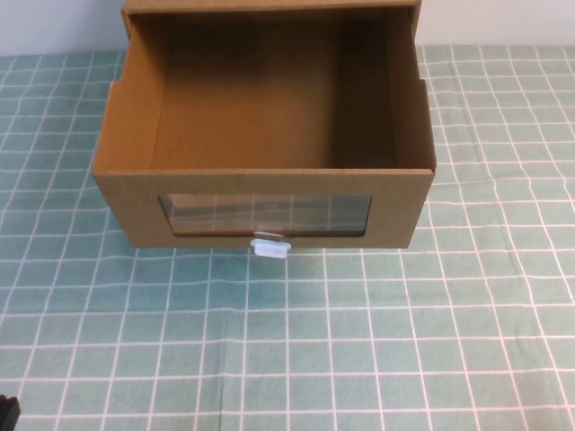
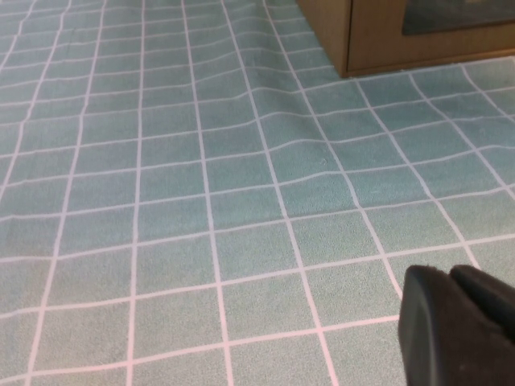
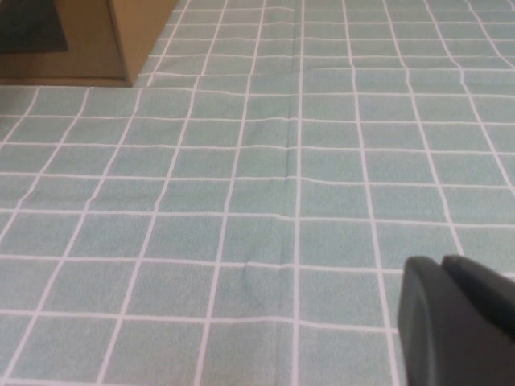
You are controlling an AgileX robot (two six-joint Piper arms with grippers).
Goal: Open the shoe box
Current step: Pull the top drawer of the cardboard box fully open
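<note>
A brown cardboard shoe box [image 1: 126, 193] is sitting at the far middle of the table [image 1: 377, 341], which is wearing a teal cloth with a white grid. Its drawer is standing drawn out toward the robot, and the bare, empty inside is showing from above, so the opening is looking essentially done, with little or nothing left to do. The drawer's front is carrying a clear window [image 1: 267, 215] and a small white pull tab [image 1: 269, 247] just below it, and nothing is touching the tab. Only the tip of the left pincer is appearing in the high view. The left pincer [image 2: 451, 281] is hanging low over bare cloth on the robot's left, well apart from the box, clenched on nothing. The right pincer [image 3: 444, 269] is doing the same on the right, also clenched and empty. The outer sleeve [image 1: 269, 7] is being cut off by the top of the high view, so how far the drawer is out is unclear. A dark sliver [image 1: 5, 413] in that view's lower left corner is that pincer's tip.
</note>
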